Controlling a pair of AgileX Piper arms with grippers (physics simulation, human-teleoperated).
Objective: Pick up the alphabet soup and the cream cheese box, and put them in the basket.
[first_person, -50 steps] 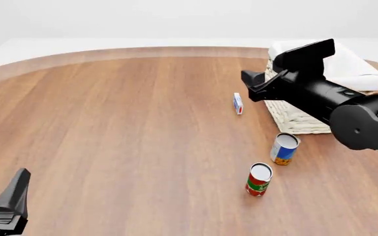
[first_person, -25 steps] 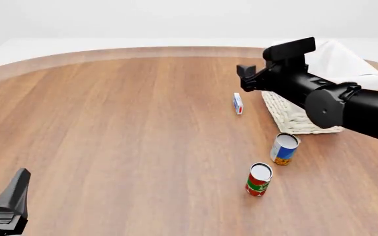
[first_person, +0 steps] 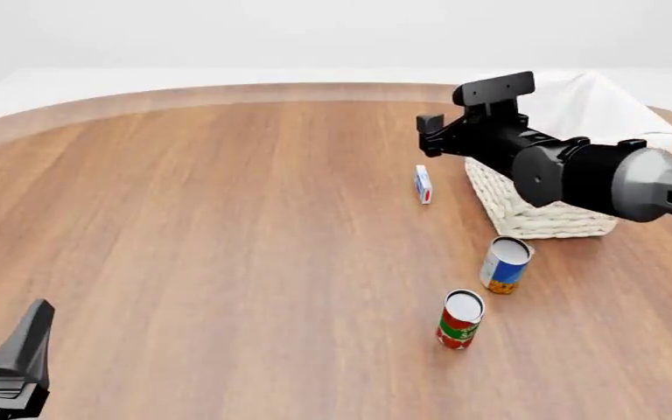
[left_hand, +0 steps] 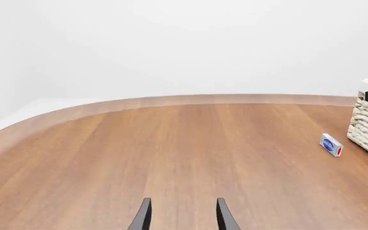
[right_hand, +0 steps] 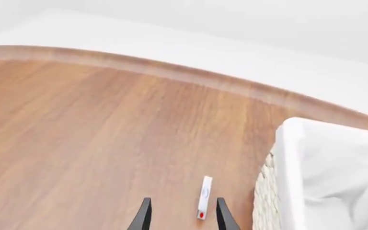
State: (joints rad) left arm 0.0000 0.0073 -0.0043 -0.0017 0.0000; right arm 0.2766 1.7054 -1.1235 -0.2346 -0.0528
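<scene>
A: Basket [first_person: 546, 214] — where does it stand?
B: At the far right of the desk [first_person: 196, 245], close to the far curved edge. It is woven and cream-white, with a white cloth folded over its rim. The right arm [first_person: 581, 175] crosses in front of it in the front view.

A: And the right gripper [right_hand: 180, 218]?
B: It hangs above the desk just left of the basket's near-left corner. Its two dark fingers stand spread with nothing between them. In the right wrist view the box [right_hand: 204, 197] lies on the wood close beside one fingertip [right_hand: 224, 218], apart from it.

A: The left gripper [left_hand: 181, 216]?
B: It sits low at the near left corner of the desk. Its fingers are parted and empty, with bare wood ahead of them.

A: The soup can [first_person: 506, 264]?
B: It has a blue and white label with an orange-yellow band. It stands slightly tilted on the desk just in front of the basket's near side, toward the right edge.

A: The red and green can [first_person: 460, 319]?
B: It stands nearer the front edge, a little left of the soup can and apart from it.

A: The box itself?
B: It is the smallest item, white and blue with a little red. It stands on a narrow edge just left of the basket, not touching it.
</scene>
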